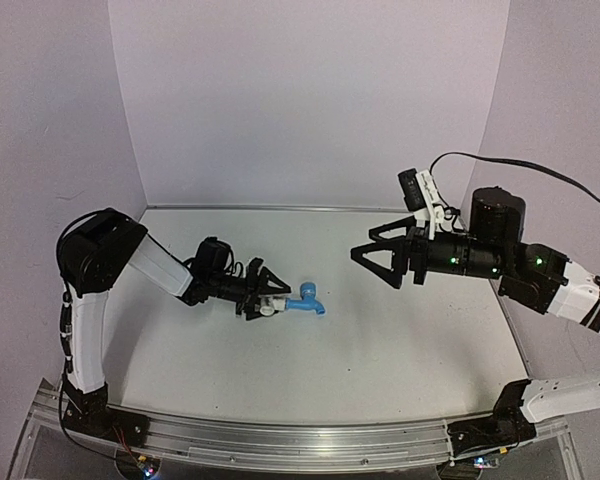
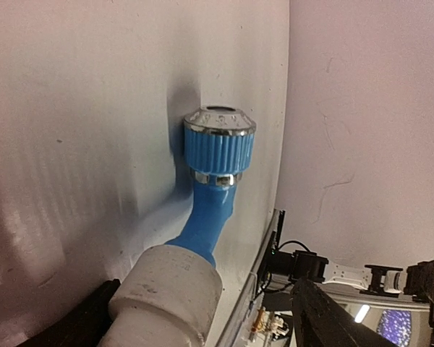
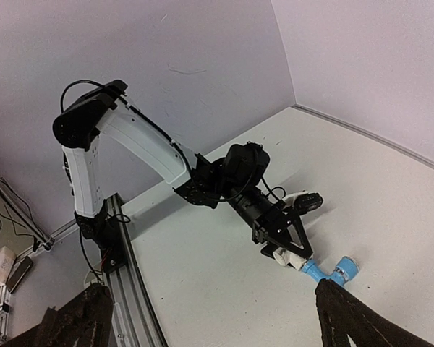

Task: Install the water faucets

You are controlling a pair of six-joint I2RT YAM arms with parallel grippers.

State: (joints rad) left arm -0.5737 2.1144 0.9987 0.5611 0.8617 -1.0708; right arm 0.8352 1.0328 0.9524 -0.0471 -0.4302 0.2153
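The light-blue water faucet [image 1: 307, 300] with its silvery-rimmed knob [image 2: 218, 131] lies low on the white table, its stem pushed into a white cylindrical fitting [image 2: 166, 296]. My left gripper [image 1: 278, 303] is open around that fitting. One finger sits beside the fitting and the other finger [image 2: 325, 318] stands well clear of it. In the right wrist view the faucet [image 3: 325, 271] and fitting [image 3: 286, 254] show at the left gripper's tips. My right gripper [image 1: 372, 268] hovers open and empty, to the right of the faucet and above the table.
The white table [image 1: 380, 340] is enclosed by pale walls at the back and on both sides. An aluminium rail [image 1: 280, 440] carrying both arm bases runs along the near edge. A black cable [image 1: 520, 165] loops above the right arm.
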